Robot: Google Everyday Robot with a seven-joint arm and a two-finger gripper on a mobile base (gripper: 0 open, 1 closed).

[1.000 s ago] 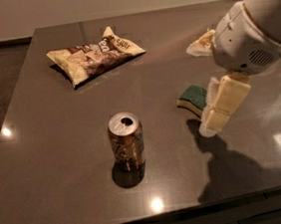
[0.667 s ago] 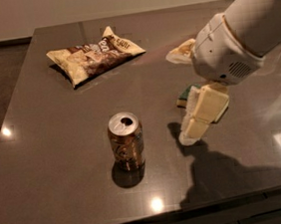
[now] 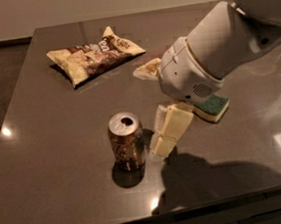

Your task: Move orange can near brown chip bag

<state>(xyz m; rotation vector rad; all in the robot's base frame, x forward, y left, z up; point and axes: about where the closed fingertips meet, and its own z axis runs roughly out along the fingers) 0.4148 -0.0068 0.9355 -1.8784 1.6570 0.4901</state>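
Note:
The orange can (image 3: 127,141) stands upright on the dark table (image 3: 50,158), near the front, its silver top open. The brown chip bag (image 3: 96,55) lies flat at the back left, well apart from the can. My gripper (image 3: 159,141) hangs from the white arm (image 3: 214,51) just right of the can, low over the table. Its cream fingers (image 3: 174,125) are open, beside the can and not around it. It holds nothing.
A green-and-yellow sponge (image 3: 211,107) lies right of the gripper, partly under the arm. The gripper's far finger shows behind the arm. The table's front edge runs close below the can.
The arm has swung left and down, bringing the gripper from the sponge to just beside the can. The can and the chip bag have not moved.

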